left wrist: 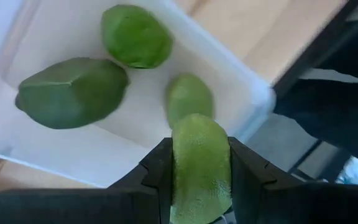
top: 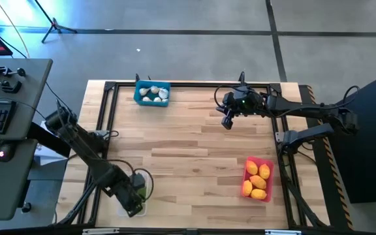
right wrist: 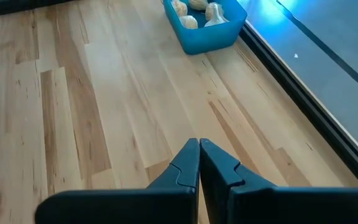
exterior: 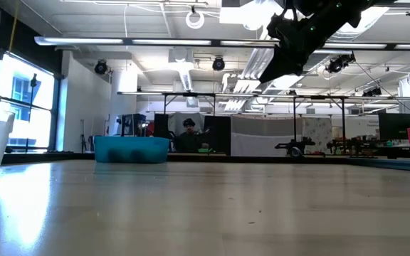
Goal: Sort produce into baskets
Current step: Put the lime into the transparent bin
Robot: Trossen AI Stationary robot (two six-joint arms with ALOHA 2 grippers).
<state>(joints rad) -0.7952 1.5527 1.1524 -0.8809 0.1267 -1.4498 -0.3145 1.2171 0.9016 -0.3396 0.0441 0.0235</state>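
the left gripper [left wrist: 201, 177] hangs over the white bin [left wrist: 241, 78] at the table's near left corner, jaws clamped on a green fruit [left wrist: 201, 165]; three more green fruits [left wrist: 70, 93] lie in that bin. the right gripper [right wrist: 199, 163] is raised above the far right part of the wooden table [top: 194, 156], jaws closed and holding nothing. the blue bin [top: 152, 93] at the far edge holds whitish bulbs [top: 154, 94]. the red bin [top: 258, 179] near the right edge holds yellow fruits [top: 258, 177].

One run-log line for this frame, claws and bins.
left claw: shut on green fruit, over white bin | right claw: shut, empty, raised | blue bin: bulbs | red bin: lemons
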